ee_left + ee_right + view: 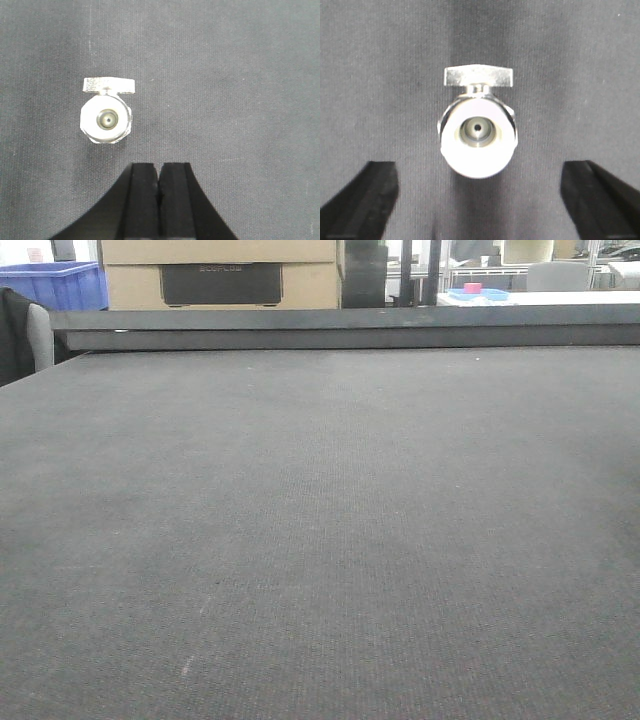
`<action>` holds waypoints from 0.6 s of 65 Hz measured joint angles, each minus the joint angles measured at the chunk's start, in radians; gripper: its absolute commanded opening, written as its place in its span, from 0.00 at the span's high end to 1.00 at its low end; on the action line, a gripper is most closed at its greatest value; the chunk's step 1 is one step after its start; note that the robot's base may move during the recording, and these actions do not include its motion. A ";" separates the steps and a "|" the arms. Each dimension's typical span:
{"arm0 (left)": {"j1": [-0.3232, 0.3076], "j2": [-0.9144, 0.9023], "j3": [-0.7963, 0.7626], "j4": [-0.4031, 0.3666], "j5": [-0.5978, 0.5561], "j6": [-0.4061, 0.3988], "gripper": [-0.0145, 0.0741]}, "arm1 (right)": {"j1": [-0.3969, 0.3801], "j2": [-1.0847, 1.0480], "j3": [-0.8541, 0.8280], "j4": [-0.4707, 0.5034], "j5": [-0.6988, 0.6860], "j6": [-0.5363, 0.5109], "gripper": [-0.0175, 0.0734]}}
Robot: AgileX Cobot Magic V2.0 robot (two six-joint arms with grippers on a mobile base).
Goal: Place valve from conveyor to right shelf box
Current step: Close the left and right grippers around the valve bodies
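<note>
Belt fills front view, no valve there; only wrist cams show it. Right gripper wide open, lined up on valve lying on belt, handle up. I'd drop straight, stay centred, clench round body, not handle. Left gripper clenched, empty, valve just ahead.

Out front: one conveyor, two stacked cardboard boxes, one blue crate, one pink object. At the wrists: one left gripper and one valve, one right gripper and one valve; same valve or two, unclear.
</note>
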 measured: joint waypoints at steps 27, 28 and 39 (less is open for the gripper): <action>0.000 0.000 0.000 -0.003 0.000 0.000 0.96 | 0.000 0.158 0.047 0.021 -0.098 0.015 0.18; 0.000 0.000 0.000 -0.003 0.000 0.000 0.96 | 0.000 0.162 0.047 0.022 -0.099 0.015 0.18; 0.000 0.000 0.000 -0.003 0.000 0.000 0.96 | 0.000 0.182 0.047 0.022 -0.105 0.022 0.25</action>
